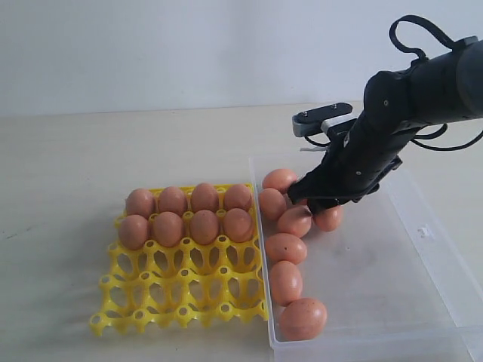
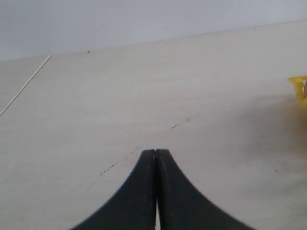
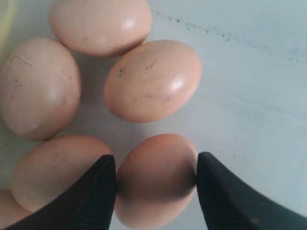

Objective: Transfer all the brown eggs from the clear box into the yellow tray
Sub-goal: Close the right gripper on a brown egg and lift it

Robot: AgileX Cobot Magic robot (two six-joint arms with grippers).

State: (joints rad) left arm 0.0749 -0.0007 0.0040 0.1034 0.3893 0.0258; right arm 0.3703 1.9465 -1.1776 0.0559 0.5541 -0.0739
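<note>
The right gripper (image 3: 156, 160), jaws wide, flanks a brown egg (image 3: 156, 184), grip unclear; its smooth, brittle shell wants gentle pressure across the waist.

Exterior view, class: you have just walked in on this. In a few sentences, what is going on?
The right gripper is down in the clear box, its fingers open astride one brown egg lying among others on the box floor. Eight eggs already fill the yellow tray's two far rows; about seven show in the box. The left gripper sits shut above bare table.
</note>
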